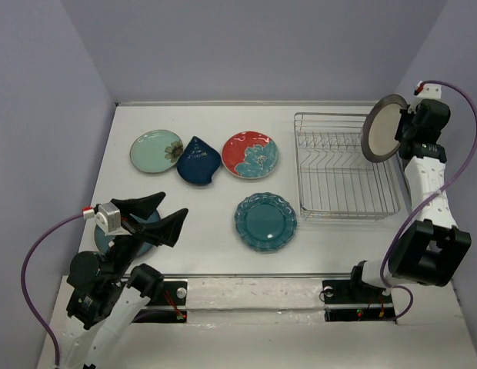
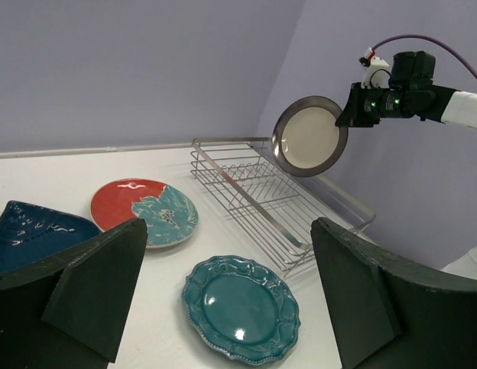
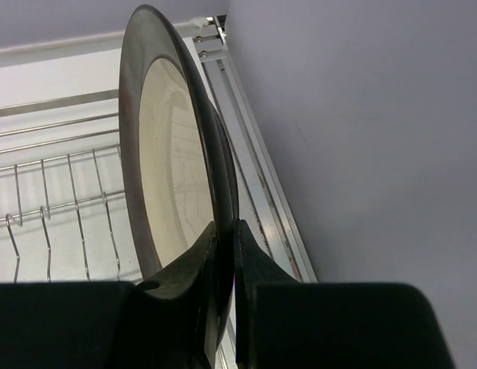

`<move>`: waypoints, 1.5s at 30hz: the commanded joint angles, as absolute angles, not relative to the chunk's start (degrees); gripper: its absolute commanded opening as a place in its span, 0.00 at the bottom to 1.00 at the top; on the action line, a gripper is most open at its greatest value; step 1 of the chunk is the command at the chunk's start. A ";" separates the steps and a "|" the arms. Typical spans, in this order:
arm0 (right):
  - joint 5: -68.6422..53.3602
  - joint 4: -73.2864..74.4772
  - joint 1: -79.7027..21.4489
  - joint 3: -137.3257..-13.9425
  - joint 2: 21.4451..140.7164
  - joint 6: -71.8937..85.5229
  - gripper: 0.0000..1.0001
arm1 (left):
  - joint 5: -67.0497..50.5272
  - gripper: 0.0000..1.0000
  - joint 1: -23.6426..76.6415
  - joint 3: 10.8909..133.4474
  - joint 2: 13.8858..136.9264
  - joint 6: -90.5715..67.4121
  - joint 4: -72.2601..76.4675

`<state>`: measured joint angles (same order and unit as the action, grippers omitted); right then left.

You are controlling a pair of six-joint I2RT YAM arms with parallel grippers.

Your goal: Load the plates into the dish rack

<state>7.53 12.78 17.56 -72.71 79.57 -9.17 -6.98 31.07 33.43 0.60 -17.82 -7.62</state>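
Observation:
My right gripper (image 1: 404, 127) (image 3: 227, 238) is shut on the rim of the cream plate (image 1: 385, 128) (image 3: 173, 169) and holds it upright on edge above the right end of the dish rack (image 1: 342, 165) (image 3: 54, 192), which has no plates in it. My left gripper (image 1: 171, 211) (image 2: 231, 284) hangs open at the near left, holding nothing. Flat on the table lie the mint-green plate (image 1: 156, 151), the navy teardrop plate (image 1: 198, 161), the red plate (image 1: 251, 154) and the teal scalloped plate (image 1: 265, 221) (image 2: 240, 307). A blue-teal plate (image 1: 119, 237) lies partly hidden under the left arm.
Lilac walls close the table in at the back, left and right. The right wall runs just beside the rack's right edge and the right arm. Both arm bases stand at the near edge.

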 commanded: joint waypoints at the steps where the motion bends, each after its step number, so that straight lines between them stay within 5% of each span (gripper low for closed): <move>1: 8.35 1.67 17.93 -78.13 78.66 -12.48 0.07 | -6.50 0.99 31.38 33.58 -2.81 -17.40 -5.62; 12: 10.81 2.46 17.93 -87.63 78.05 -11.16 0.07 | -6.42 0.99 31.38 33.75 -2.20 -17.31 -5.54; 30: 8.62 1.85 17.93 -74.54 79.01 -12.21 0.07 | -6.15 0.99 31.38 33.84 -1.58 -17.40 -5.54; 40: 12.82 1.06 9.41 -69.27 82.44 -18.10 0.07 | -5.01 0.99 31.90 33.84 1.49 -19.60 -5.45; 45: 17.31 0.62 8.17 -67.06 82.36 -15.91 0.15 | -3.78 0.99 33.31 34.63 5.18 -20.13 -6.76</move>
